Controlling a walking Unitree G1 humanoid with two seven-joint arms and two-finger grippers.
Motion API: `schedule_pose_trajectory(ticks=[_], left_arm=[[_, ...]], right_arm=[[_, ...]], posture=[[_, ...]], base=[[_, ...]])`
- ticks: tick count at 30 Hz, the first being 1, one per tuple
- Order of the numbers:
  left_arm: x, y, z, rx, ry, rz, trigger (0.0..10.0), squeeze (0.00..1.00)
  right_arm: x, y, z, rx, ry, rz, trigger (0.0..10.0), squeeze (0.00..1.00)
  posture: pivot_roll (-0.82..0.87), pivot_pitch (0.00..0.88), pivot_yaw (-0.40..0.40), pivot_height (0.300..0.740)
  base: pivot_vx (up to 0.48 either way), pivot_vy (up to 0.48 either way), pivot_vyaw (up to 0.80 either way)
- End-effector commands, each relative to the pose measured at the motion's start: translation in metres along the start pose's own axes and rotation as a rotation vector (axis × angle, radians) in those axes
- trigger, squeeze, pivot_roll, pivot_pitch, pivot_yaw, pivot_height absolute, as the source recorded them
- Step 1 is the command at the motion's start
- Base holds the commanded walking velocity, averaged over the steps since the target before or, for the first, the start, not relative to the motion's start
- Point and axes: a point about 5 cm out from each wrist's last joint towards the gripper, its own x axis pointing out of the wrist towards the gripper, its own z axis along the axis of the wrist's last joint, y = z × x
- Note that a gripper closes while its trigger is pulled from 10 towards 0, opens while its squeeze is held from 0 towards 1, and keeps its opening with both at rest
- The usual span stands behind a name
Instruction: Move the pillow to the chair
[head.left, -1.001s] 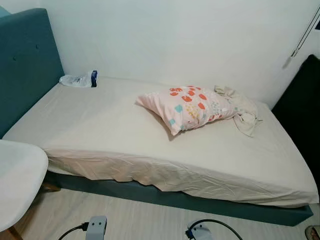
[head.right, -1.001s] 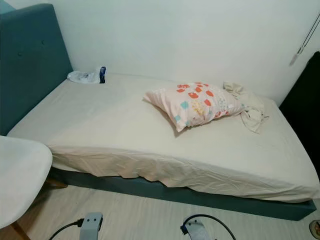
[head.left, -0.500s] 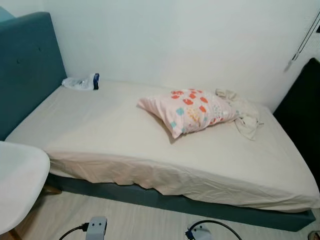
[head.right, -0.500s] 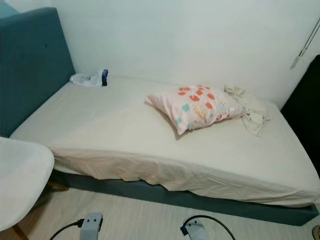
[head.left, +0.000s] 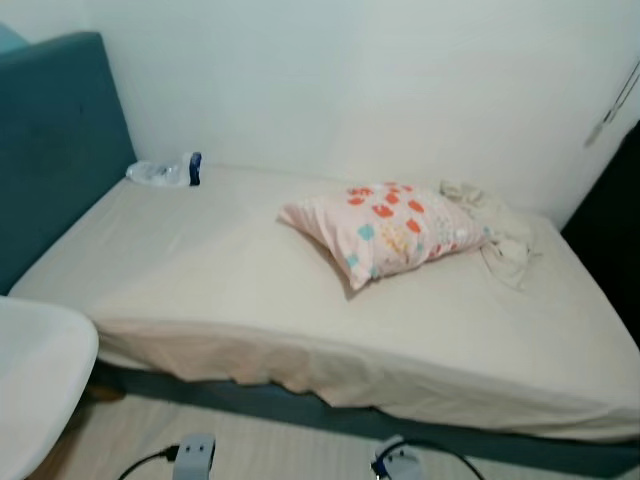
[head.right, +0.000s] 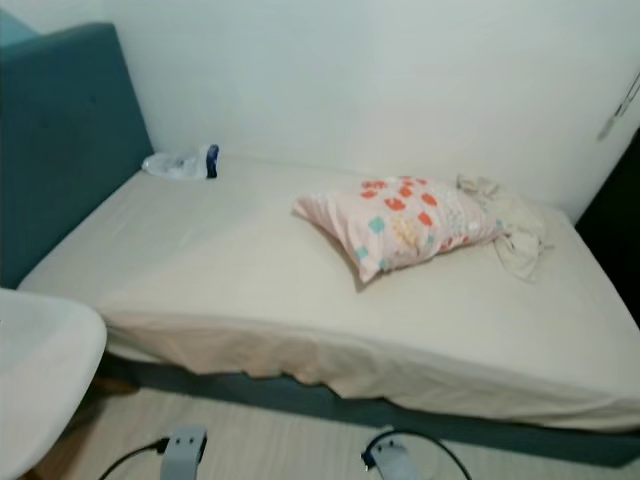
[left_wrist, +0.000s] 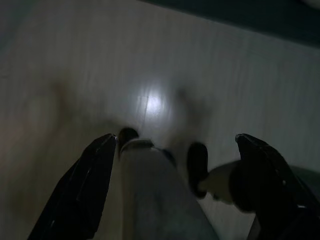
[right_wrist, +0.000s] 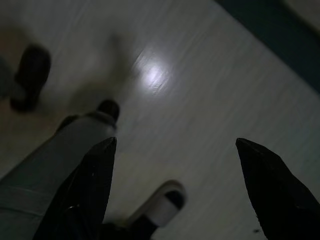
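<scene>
**A:** Status, head cam first?

**B:** Left eye: the frame is blurring and everything is sitting a bit lower and larger than a second ago, so that's my camera moving, not the objects. I'm closing in on the bed (head.left: 200, 260). The pillow (head.left: 385, 228) is lying on the sheet right of centre, far side, touching a crumpled cloth (head.left: 505, 235). A plastic bag (head.left: 165, 172) is lying by the headboard (head.left: 55, 150).

**A:** Right eye?

**B:** Same scene. The chair (head.right: 40, 370) is showing its white seat at my lower left, just beside the bed's near corner. The pillow is staying well apart from it.

**A:** Wrists?

**B:** Left wrist: dark, the left claw (left_wrist: 175, 185) is hanging over the floor (left_wrist: 150, 65), fingers spread, gripping nothing. Right wrist: the right claw (right_wrist: 175, 185) is doing the same, wide apart and empty.

**A:** Meaning?

**B:** I'm judging this as approach only. No reach is starting yet, and the pillow looks too far back to grab from here.
</scene>
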Motion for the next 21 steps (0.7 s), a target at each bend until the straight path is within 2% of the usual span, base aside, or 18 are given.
schedule_pose_trajectory(ticks=[1, 21], left_arm=[[-0.0024, 0.0062, -0.0070, -0.005, 0.024, 0.016, 10.0, 0.00], [-0.0019, 0.0044, -0.0060, -0.015, 0.019, 0.009, 10.0, 0.00]], right_arm=[[0.0004, 0.0018, 0.0120, 0.011, -0.039, 0.003, 10.0, 0.00], [0.0002, -0.0006, 0.0125, 0.012, -0.040, -0.003, 10.0, 0.00]], posture=[[0.13, 0.000, -0.077, 0.740], [0.12, 0.000, -0.083, 0.740]], base=[[0.360, 0.000, 0.00], [0.370, 0.000, 0.00]])
